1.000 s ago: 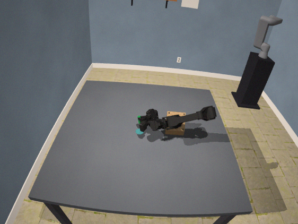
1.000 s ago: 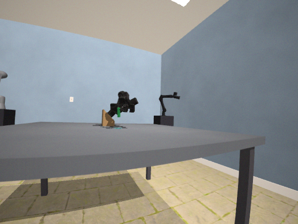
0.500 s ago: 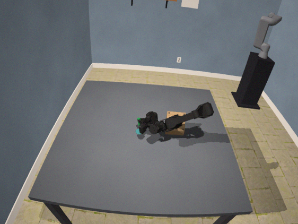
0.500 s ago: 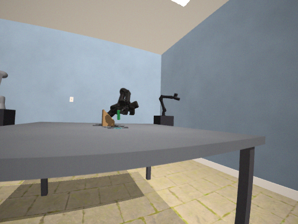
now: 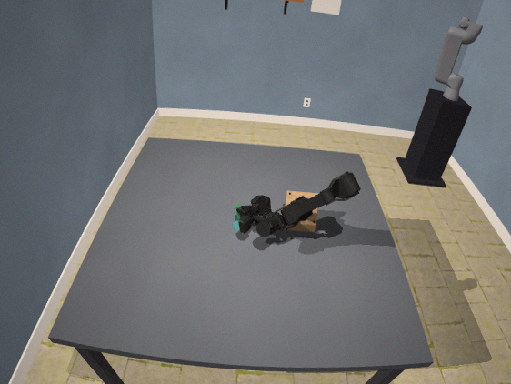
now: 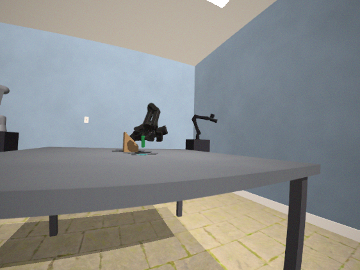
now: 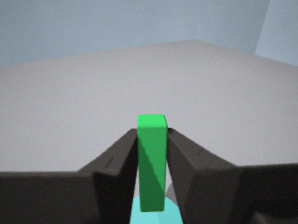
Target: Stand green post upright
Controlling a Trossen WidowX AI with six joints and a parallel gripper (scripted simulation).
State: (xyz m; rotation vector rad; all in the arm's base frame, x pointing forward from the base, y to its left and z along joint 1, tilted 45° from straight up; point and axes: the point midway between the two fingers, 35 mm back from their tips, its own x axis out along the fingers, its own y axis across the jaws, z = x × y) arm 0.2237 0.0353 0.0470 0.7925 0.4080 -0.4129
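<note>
I have the gripper (image 7: pixel 152 165) clamped on the green post (image 7: pixel 151 162), one dark finger pressed against each of its flat sides. The post sits between the fingertips and pokes out past them. In the exterior view its long axis reads close to vertical, hanging from the gripper (image 6: pixel 145 135) with its lower end above the table (image 6: pixel 224 173); I judge a gap remains under it, though the post (image 6: pixel 143 141) is small there.

What matters for the next move is what lies directly below the fingers: the cyan circle (image 7: pixel 150 214). From the wrist camera its pale disc shows just past the post's lower end, centred between the jaws, so the target sits straight beneath the held piece rather than off to a side. In the top view only a sliver of cyan (image 5: pixel 235 225) peeks out beside the wrist, the rest being hidden by the arm.

The post is a square-edged bar, matte, saturated green, with crisp corners and a flat end face. The circle is a flat marking on the smooth grey table. The fingers are blocky, dull black wedges. A tan wooden block (image 6: pixel 129 144) stands behind the gripper, by the arm's base.
</note>
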